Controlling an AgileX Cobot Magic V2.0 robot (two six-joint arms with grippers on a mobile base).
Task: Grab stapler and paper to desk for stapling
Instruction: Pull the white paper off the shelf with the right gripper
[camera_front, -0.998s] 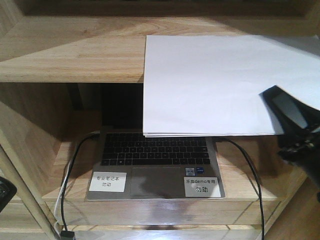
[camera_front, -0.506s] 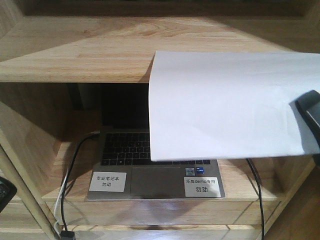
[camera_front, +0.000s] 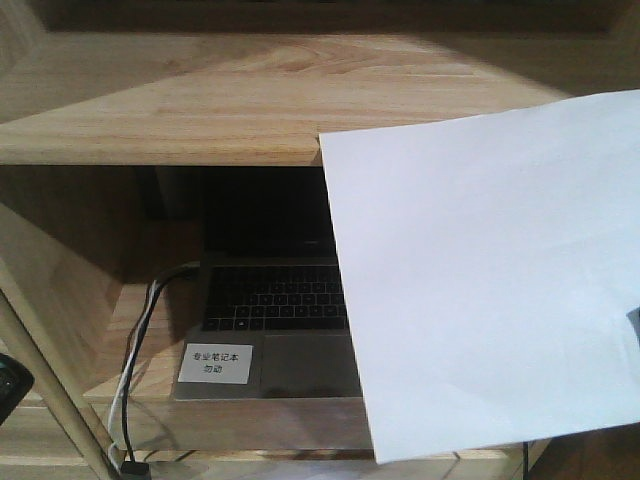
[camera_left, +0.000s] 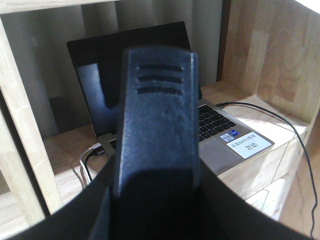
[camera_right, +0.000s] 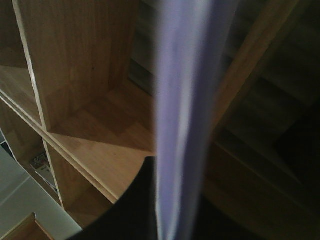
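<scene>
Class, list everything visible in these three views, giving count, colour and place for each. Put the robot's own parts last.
shelf unit: one, light wood, behind everything.
laptop: one, grey with black keys, open in the lower compartment.
paper: one thin stack, white, tilted in front of the shelf unit, hiding the laptop's right side.
labels: two, white, on the palm rest.
cables: three, black and white at the laptop's left, black at its right.
black ribbed object: one, centre of left wrist view; stapler or claw part, cannot tell.
right claw: black, shut on the paper.
left claw: black, bottom of its view; open or shut unclear.
</scene>
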